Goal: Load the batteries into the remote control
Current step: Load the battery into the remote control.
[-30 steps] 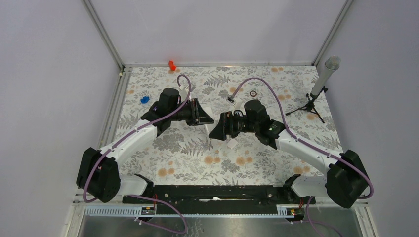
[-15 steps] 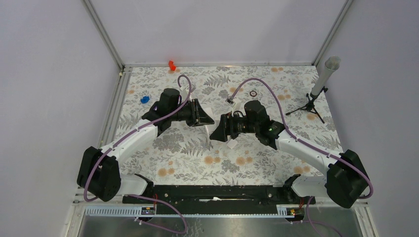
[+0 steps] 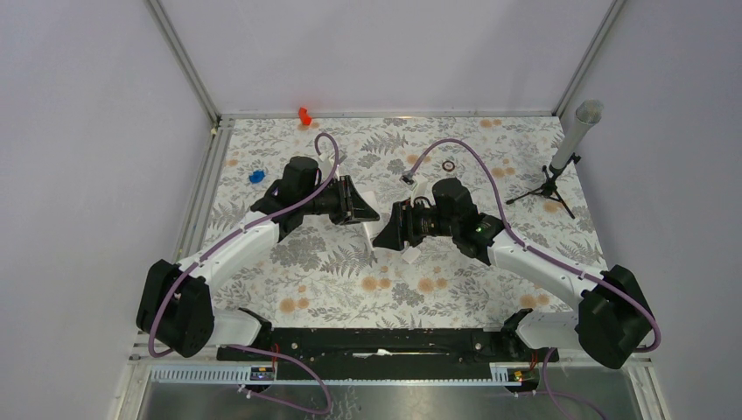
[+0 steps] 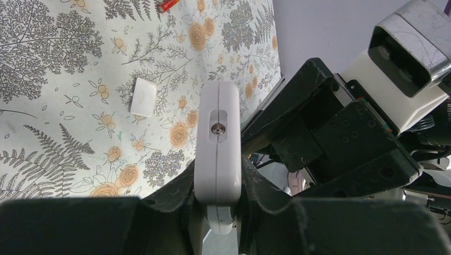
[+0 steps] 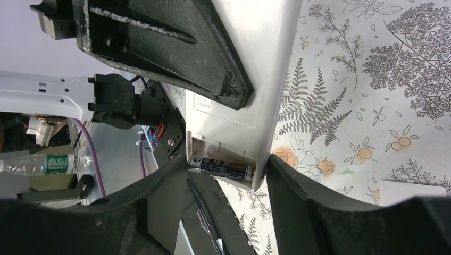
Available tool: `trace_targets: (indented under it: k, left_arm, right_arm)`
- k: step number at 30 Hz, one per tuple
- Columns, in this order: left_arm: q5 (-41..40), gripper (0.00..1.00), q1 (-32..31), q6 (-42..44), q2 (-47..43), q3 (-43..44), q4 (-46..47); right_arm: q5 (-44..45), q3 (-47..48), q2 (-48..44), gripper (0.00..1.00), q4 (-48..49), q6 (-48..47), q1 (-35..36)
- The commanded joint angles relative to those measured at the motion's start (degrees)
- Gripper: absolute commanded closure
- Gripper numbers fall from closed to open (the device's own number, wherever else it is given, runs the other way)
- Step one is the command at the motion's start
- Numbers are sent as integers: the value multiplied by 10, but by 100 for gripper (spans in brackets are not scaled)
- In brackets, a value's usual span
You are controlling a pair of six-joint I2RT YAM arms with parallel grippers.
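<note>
Right fingers [image 5: 314, 212] shifted at remote control [image 4: 217, 138], grip unclear; left fingers [image 4: 159, 215] clamped on it

the fern-and-flower table [image 3: 350, 280] carries a small white cover [image 3: 409, 255] just beside the right gripper [image 3: 382, 236], a dark ring [image 3: 448, 164] and a tripod [image 3: 551, 185] beyond it, and a blue piece [image 3: 255, 176] and a red piece [image 3: 304, 115] well behind the left gripper [image 3: 367, 213].

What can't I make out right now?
- Left wrist: remote is edge-on, face hidden; loose battery cut off by top edge.
- Right wrist: seated battery shows, rest of compartment hidden by remote's shell; right end effector's grip unclear.
- Top: compartment hidden under right end effector.
</note>
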Motion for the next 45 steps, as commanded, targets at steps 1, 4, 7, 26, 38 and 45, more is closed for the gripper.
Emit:
trace_targets:
  k: [1, 4, 7, 26, 38, 45]
  left_arm:
    - [1, 100, 2, 0, -4, 25, 23]
    - [3, 100, 2, 0, -5, 25, 23]
    - [4, 100, 2, 0, -6, 25, 24]
    - [38, 100, 2, -29, -17, 34, 33]
    - [49, 100, 2, -32, -17, 47, 12]
    - [36, 100, 24, 19, -28, 21, 35]
  right_arm:
    - [-14, 6, -3, 42, 36, -1, 5]
    - [-11, 5, -2, 44, 39, 5, 5]
    - [-9, 4, 0, 46, 44, 9, 5]
    - [-4, 10, 19, 56, 38, -12, 11]
    - [4, 9, 14, 57, 32, -41, 12]
    - [35, 14, -32, 42, 27, 11, 12]
